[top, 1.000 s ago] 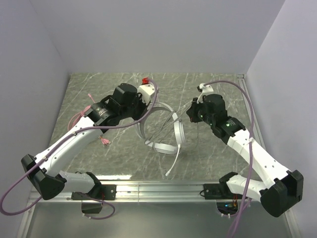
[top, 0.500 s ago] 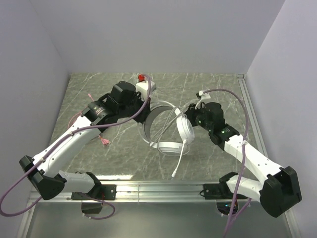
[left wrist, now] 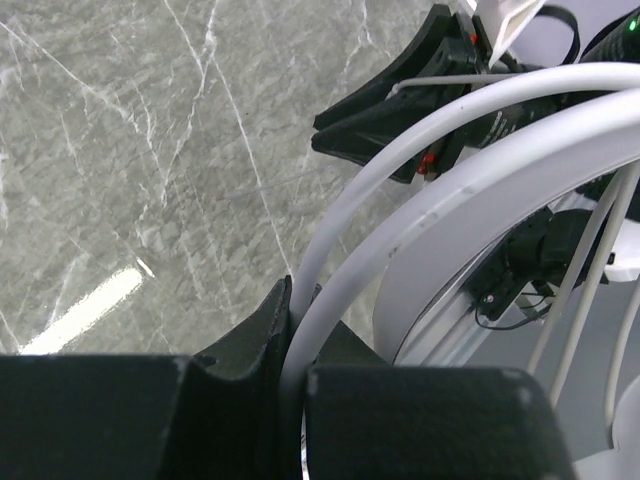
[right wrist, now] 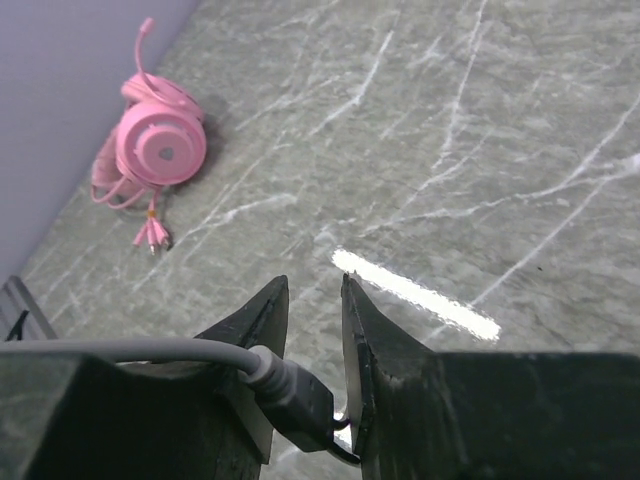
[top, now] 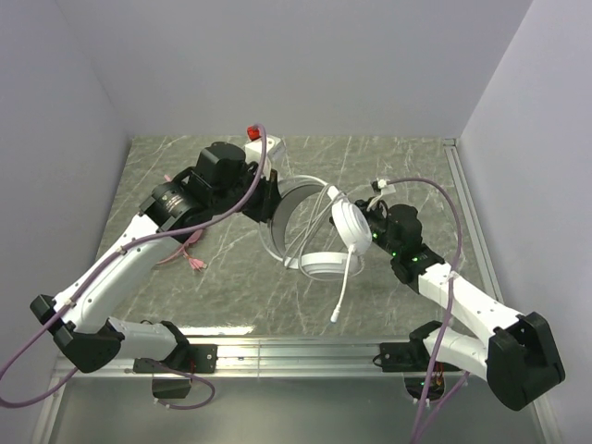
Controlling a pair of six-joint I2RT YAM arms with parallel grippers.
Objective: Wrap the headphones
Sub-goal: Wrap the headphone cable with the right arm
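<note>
Table (top: pixel 231 301): grey marble-pattern top. It bears only the pink headset and leaves room for cable work between the arms.
Left gripper (left wrist: pixel 295 330): clamped on the headband of the white headset (top: pixel 322 265). This probably anchors the frame off the table so the cable can be led round it.
Right gripper (right wrist: pixel 312 285): jaws parted, with a clear gap at the tips. It sits well above the table, just beside the white earcup, a placement that suits feeding cable onto the frame.
White headset: above mid-table between the grippers. The headband is tilted up in the left jaws and the lower earcup hangs well above the surface. Thin pale strands cross the open arch.
Pink headset (right wrist: pixel 165 148): on the table near the left wall, well apart from the work. The earcup faces up with its cable bunched beside it, so it looks already bundled.
Cable (right wrist: pixel 130 348): pale grey, running into the right jaws from the side.
Plug (right wrist: pixel 295 395): lies in the gap low between the right fingers and appears unclamped.
</note>
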